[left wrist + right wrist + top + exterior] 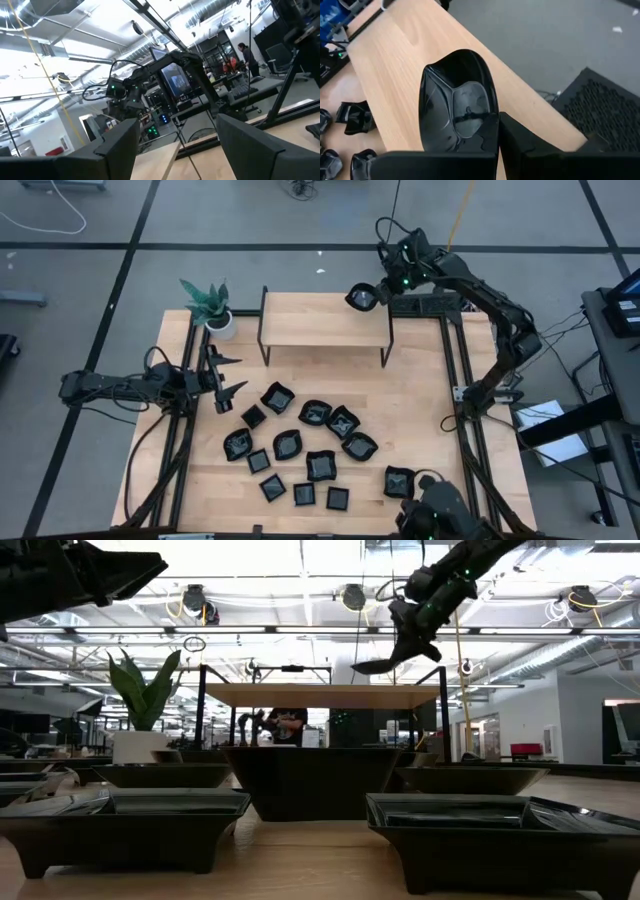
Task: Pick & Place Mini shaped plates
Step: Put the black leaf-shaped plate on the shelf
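Observation:
Several mini shaped plates (300,442), small glossy black dishes, lie scattered on the wooden table's middle and near part. One more plate (361,297) hangs in the air over the right end of the wooden shelf (320,323), with my right gripper (376,292) shut on it. The low view shows this plate (378,665) a little above the shelf top (320,693). My left gripper (224,377) stands open at the table's left side, tipped upward, with nothing between its fingers (120,150). My right gripper pinches the plate's rim (489,127) between its two fingers, at the edge nearest the wrist. The fingers slant down from the table's far right. The plate (456,107) sticks out ahead of the fingers, hollow side up, lifted clear above the shelf's right end.
A potted green plant (210,305) stands at the table's far left corner, beside the shelf. The shelf rests on dark metal legs (264,330). Black frame rails (462,380) run along both table sides. A second dark device (430,515) sits at the near right edge.

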